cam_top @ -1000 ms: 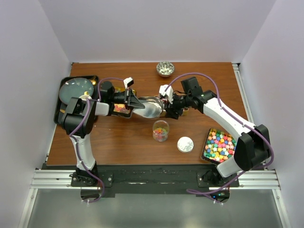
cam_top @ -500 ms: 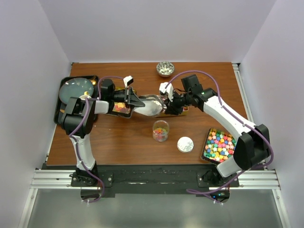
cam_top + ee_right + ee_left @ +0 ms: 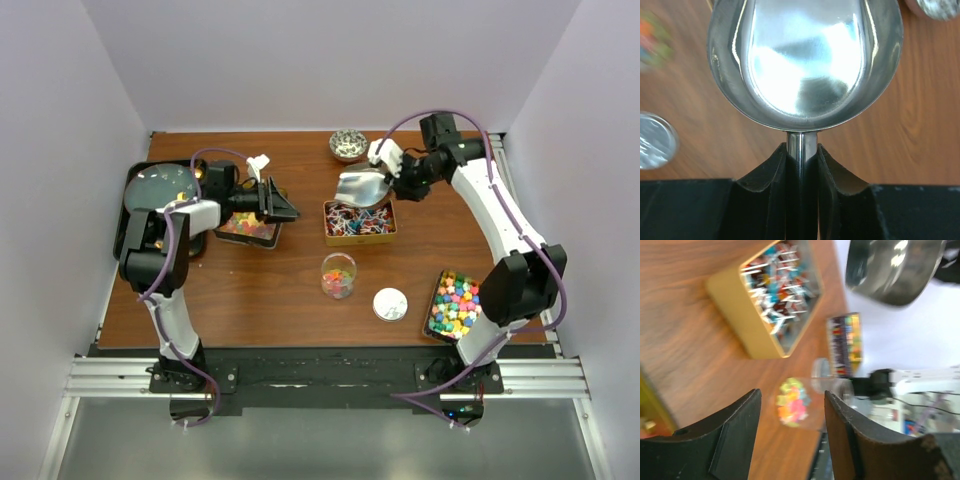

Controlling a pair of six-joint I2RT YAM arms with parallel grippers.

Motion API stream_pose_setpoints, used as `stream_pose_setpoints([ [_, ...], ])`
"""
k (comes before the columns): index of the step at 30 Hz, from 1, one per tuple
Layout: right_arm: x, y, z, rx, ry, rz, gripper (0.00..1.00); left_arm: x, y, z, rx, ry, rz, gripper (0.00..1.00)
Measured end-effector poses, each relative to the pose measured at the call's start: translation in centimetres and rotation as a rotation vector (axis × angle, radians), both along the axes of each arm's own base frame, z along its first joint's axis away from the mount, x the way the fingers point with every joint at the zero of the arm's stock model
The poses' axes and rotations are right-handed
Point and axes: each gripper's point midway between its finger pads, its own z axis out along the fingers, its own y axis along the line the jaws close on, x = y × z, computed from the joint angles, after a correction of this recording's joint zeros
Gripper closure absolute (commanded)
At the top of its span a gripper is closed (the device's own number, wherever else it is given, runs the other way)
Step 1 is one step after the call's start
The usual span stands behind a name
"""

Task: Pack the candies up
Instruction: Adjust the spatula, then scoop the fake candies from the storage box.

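Brown wood, two arms, one scoop changing hands: across the table (image 3: pixel 270 292) you have just completed a handover. A second ago both arms met over the middle with the scoop (image 3: pixel 360 185) between them. Now the right arm (image 3: pixel 495 215) has swung it up toward the far right, and the left arm (image 3: pixel 172 310) has drawn back to its own side.

The tin (image 3: pixel 358 236) that the scoop was hiding lies uncovered, full of red-blue-white wrapped candies (image 3: pixel 352 218). A tray (image 3: pixel 247 228) of glossy gummies sits partly under the left arm, and a second tray (image 3: pixel 459 305) of bright cubes waits at the near right edge, well apart from both claws.

The scoop hangs just beyond the tin's far rim. Seen from the right wrist, its inside is bare and shiny, with no sweets in it. The right claw (image 3: pixel 802 150) is pressed tight on the scoop's thin handle. The left claw (image 3: pixel 792 397) has let go and stands spread, nothing between its fingers (image 3: pixel 735 435).

Nearer your bases stands the jar (image 3: pixel 338 275), with a small heap of mixed colours at its bottom and its lid (image 3: pixel 390 304) lying near it.

The likely meaning for you: the right arm now owns the tool and is placed to dip into the tin. The jar looks far from full, so the packing seems at an early stage.
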Motion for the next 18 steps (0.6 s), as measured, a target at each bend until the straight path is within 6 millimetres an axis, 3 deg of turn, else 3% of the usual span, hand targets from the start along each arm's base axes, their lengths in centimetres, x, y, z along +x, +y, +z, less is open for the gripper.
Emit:
stream_pose_setpoints([
  [1,0.6,-1.3,-0.1,-0.049,-0.013,-0.011,1.00,0.1,0.2,-0.4,0.025,-0.012,0.006,0.36],
  [7,2.8,-5.4,-1.5,-0.285,0.005,0.009,1.00,-0.6,0.8,-3.1,0.165,-0.025,0.009,0.35],
  [12,4.0,-7.1,-2.3,-0.418,0.045,0.051,1.00,-1.0,0.2,-3.4,0.197,-0.067,-0.018,0.35],
  [18,4.1,-8.1,-1.4,-0.517,0.033,0.123,1.00,-1.1,-0.4,-3.6,0.219,-0.092,-0.030,0.36],
])
